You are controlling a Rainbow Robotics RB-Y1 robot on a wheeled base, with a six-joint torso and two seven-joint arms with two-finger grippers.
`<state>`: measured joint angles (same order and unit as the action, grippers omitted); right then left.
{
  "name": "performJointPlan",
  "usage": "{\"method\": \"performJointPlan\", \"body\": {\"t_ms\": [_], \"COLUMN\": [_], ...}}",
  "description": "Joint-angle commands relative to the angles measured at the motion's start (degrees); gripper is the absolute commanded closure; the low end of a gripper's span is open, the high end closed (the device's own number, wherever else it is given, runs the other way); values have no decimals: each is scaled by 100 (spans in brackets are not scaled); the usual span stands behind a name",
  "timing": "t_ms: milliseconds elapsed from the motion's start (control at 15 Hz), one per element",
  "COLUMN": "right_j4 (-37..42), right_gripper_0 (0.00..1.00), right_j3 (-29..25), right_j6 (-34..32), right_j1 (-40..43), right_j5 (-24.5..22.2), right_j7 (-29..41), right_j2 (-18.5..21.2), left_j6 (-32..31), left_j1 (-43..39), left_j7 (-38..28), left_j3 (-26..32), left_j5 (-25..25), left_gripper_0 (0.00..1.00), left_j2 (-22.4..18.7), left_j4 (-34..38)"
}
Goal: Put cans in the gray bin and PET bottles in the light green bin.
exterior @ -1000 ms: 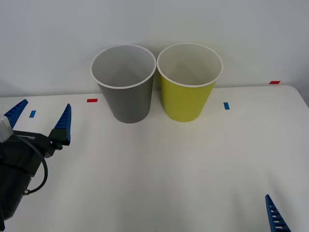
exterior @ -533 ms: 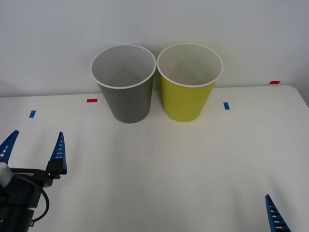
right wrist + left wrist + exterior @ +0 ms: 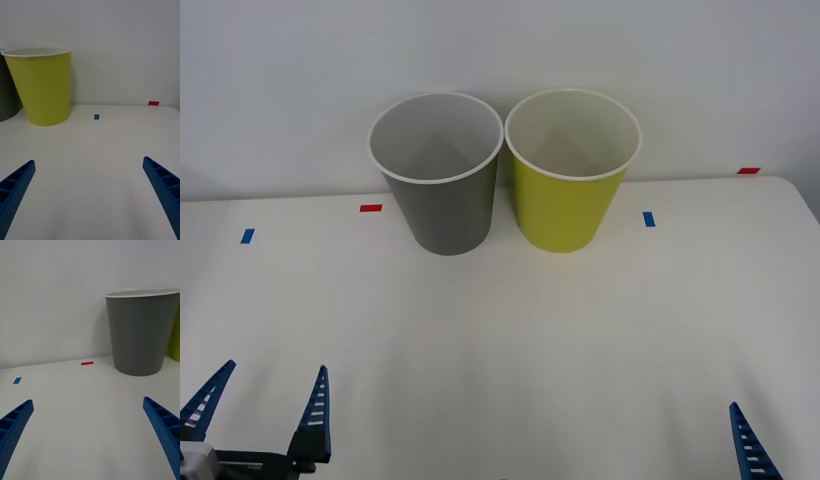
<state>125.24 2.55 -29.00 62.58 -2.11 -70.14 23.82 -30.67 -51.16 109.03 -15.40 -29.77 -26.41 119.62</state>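
Note:
The gray bin [image 3: 442, 185] and the light green bin [image 3: 570, 180] stand side by side against the back wall, both upright with white insides. No can and no PET bottle is in view. My left gripper [image 3: 262, 408] is open at the table's near left edge, with nothing between its blue fingers. My right gripper is at the near right corner, where one blue fingertip [image 3: 748, 450] shows. In the right wrist view its fingers are spread wide apart, facing the light green bin [image 3: 43, 88]. The left wrist view faces the gray bin [image 3: 140, 335].
The white table [image 3: 510, 340] carries small tape marks: blue [image 3: 247, 236] and red [image 3: 370, 208] at the left, blue [image 3: 648, 218] and red [image 3: 748, 170] at the right. A white wall stands right behind the bins.
My left gripper has drawn back from beside the gray bin toward the table's near left edge, staying open. The bins and the right gripper have not moved.

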Motion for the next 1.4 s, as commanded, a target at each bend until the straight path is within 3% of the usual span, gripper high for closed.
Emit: {"method": "performJointPlan", "body": {"t_ms": [67,1400], "right_j4": [0,0], "right_gripper_0": [0,0], "right_j3": [0,0], "right_j6": [0,0], "right_j1": [0,0], "right_j5": [0,0], "right_j7": [0,0], "right_j2": [0,0], "left_j6": [-273,-282], "left_j1": [-412,-491], "left_j7": [-22,-31], "left_j3": [-183,-227], "left_j5": [138,138], "left_gripper_0": [0,0], "left_j2": [22,39], "left_j4": [0,0]}}
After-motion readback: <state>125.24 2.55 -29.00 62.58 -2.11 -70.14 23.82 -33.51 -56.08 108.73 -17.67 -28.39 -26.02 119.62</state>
